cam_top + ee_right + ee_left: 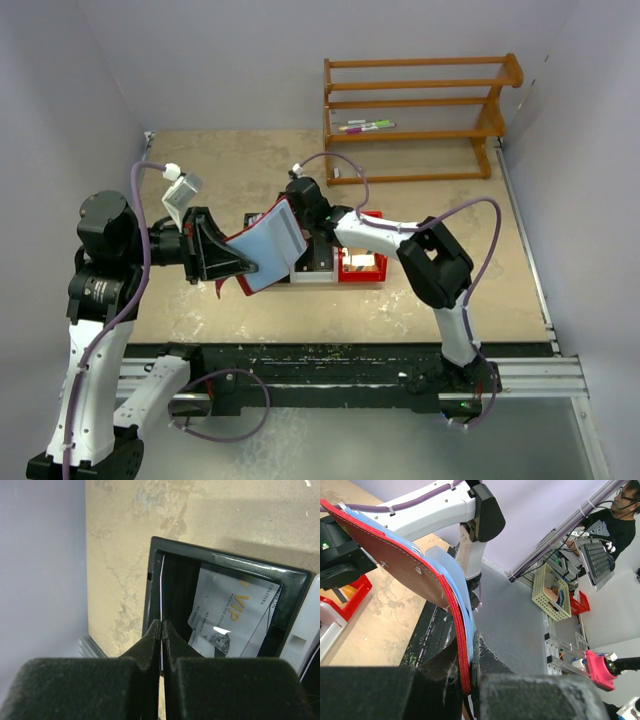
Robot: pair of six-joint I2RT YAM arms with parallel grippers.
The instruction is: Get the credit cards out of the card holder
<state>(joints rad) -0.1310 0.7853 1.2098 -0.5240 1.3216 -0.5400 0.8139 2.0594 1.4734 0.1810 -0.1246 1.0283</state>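
My left gripper [238, 266] is shut on the lower edge of the card holder [268, 246], a maroon folder with blue-grey sleeves, and holds it up, tilted, over the table. In the left wrist view the card holder [405, 562] rises from between that gripper's [470, 652] pads. My right gripper [162, 623] is shut on a thin credit card [162, 580] seen edge-on, just over the left wall of a small black box [220, 562]. Another credit card [235, 612], white with gold "VIP" lettering, lies inside that box. From above, the right gripper [303, 212] is beside the holder's top edge.
A red bin [363, 264] stands right of the black box [318, 262], under the right arm. A wooden rack [415, 110] with markers [366, 126] on its shelf stands at the back right. Grey walls close in the left, back and right sides.
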